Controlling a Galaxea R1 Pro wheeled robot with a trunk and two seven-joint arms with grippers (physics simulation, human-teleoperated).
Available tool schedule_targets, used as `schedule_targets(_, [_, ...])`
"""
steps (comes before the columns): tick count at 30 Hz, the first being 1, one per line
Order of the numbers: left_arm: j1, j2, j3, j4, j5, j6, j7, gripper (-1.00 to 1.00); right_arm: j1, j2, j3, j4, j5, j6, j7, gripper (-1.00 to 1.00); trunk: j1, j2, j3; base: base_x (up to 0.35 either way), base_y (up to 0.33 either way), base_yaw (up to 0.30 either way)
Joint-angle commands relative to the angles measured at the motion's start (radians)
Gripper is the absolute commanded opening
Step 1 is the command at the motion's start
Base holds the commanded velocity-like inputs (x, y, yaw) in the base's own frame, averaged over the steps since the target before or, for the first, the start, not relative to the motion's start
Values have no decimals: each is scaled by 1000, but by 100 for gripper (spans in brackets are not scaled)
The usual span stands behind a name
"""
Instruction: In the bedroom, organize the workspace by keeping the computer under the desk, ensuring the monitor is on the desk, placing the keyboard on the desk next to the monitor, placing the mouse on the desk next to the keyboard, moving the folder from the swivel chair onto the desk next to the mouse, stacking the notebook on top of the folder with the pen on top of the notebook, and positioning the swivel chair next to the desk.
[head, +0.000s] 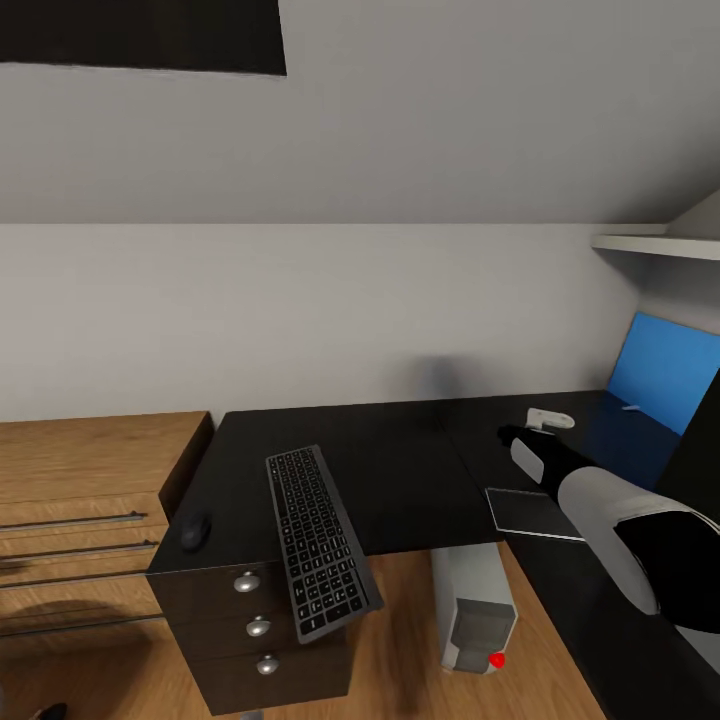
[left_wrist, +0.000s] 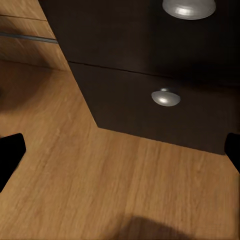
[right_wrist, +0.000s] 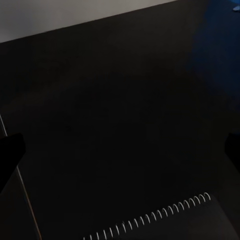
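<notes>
- Two task things already lie on the glossy black tabletop (head: 400, 470): the keyboard (head: 318, 540), slanted with its near end hanging past the front edge above the drawers (head: 262, 625), and the mouse (head: 194, 530) near the left corner.
- The computer (head: 474, 610) stands on the wooden floor (left_wrist: 100, 185) under the tabletop, as the task wants.
- The notebook (head: 532, 512) lies flat on the right wing, beside the right arm (head: 600, 500) reaching over it, likely to pick it up.
- The right gripper (right_wrist: 120, 150) hovers above the notebook's spiral edge, jaws spread and empty.
- The left gripper (left_wrist: 120, 150) hangs low before the drawer knobs (left_wrist: 166, 97), jaws also released.
- Sloped grey walls (head: 400, 130) and a blue panel (head: 662, 370) back the corner.
</notes>
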Motion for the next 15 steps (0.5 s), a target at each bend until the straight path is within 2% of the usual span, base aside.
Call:
schedule_targets(1, [-1,-3,-7,-2,2,1,10,100,0,0,8,-3,-6,9,-5,100,0,-1,-1,0,0,0])
schedule_targets(4, [-1,-8,-6,-4,2,38,10,100,0,0,8,-3,-8,14,-5,100,0,-1,-1,0,0,0])
schedule_targets(8, [-1,-6,-2,-54,0,198,10,100,0,1,7,-3,-9,22,-5,100,0,-1,-1,0,0,0])
schedule_targets(9, [-1,3,1,-109,1,257,12,100,0,1,6,-3,-10,24,-5,100,0,-1,-1,0,0,0])
schedule_targets(11, [-1,29,3,-206,1,328,29,100,0,1,5,-4,-10,28,-6,100,0,-1,-1,0,0,0])
schedule_targets(13, [-1,50,8,-270,1,369,54,100,0,1,5,-4,-10,30,-6,100,0,-1,-1,0,0,0])
schedule_targets(14, [-1,79,20,-349,1,417,90,100,0,1,4,-4,-10,32,-7,100,0,-1,-1,0,0,0])
schedule_targets(15, [-1,96,29,-394,2,443,111,100,0,1,4,-4,-10,33,-7,100,0,-1,-1,0,0,0])
